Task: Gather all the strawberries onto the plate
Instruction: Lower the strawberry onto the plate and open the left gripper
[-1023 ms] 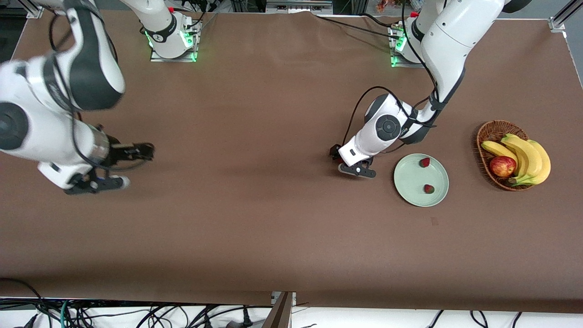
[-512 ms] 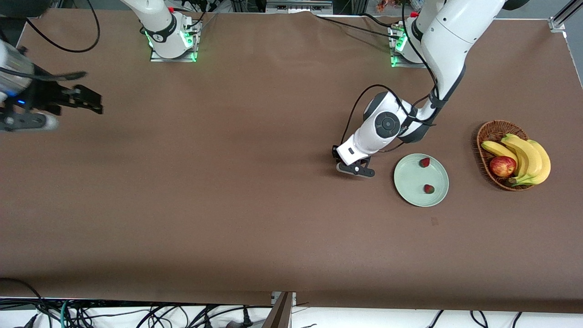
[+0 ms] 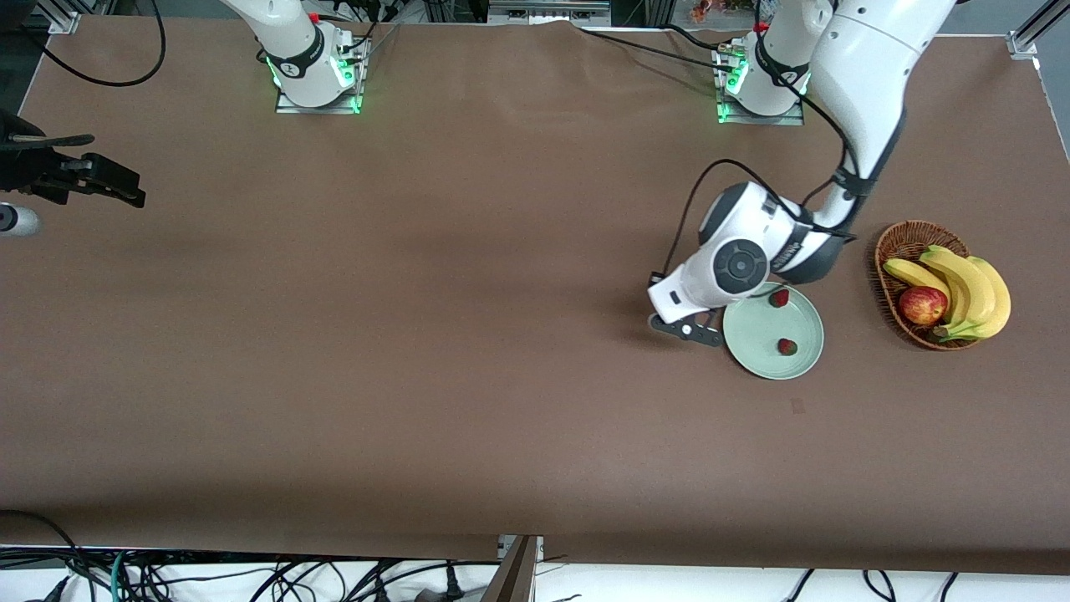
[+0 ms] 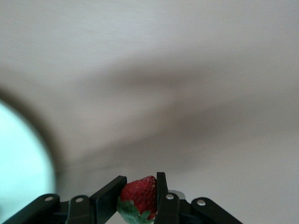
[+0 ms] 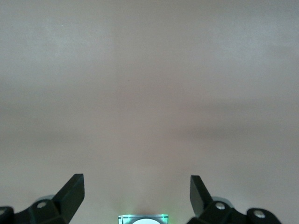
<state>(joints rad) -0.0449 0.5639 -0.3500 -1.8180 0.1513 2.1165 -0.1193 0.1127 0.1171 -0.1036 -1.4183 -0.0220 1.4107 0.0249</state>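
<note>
Left gripper [image 4: 138, 198] clamps small red green-topped strawberry [image 4: 140, 195] beside round pale mint-green plate [image 3: 756, 347]; two strawberries [image 3: 787, 346] on plate. Right gripper [image 5: 137, 191] spread wide, empty, over right arm's end of table. No legible writing.

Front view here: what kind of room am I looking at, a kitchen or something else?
Probably a robotics lab, not a kitchen. Two arms are bolted to a brown-covered table, loose cables hang along its near edge, and the fruit looks staged: a plate and a wicker basket of bananas.
</note>
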